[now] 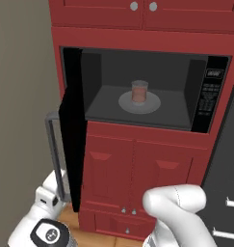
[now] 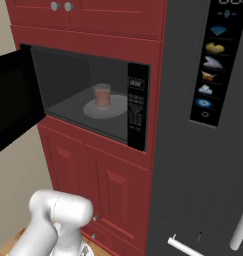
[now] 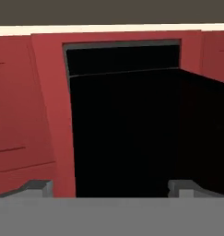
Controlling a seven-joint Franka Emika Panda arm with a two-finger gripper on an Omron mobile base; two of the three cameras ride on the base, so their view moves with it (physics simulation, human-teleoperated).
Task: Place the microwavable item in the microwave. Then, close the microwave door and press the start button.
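The translucent cup (image 1: pixel 139 91) (image 2: pixel 101 95) with reddish-pink contents stands upright on the glass turntable (image 1: pixel 154 103) (image 2: pixel 120 107) inside the black microwave (image 1: pixel 99 91) (image 2: pixel 58 85). The microwave door (image 1: pixel 72 144) (image 2: pixel 10 107) is swung wide open to the left, its grey bar handle (image 1: pixel 52 149) on the outer edge. My hand (image 1: pixel 45 198) sits low at the left, by the handle's lower end. In the hand view my gripper (image 3: pixel 111 188) is open, its fingertips (image 3: pixel 37 186) wide apart, facing the black door panel (image 3: pixel 132 133). The key panel (image 1: pixel 210 94) (image 2: pixel 137 107) is on the microwave's right.
Red cabinet doors (image 1: pixel 137 173) (image 2: pixel 93 185) lie below the microwave and more above (image 1: pixel 137 9). A tall dark refrigerator (image 2: pixel 193 150) with a lit icon strip (image 2: pixel 213 60) stands to the right. A beige wall (image 1: pixel 22 96) is at the left.
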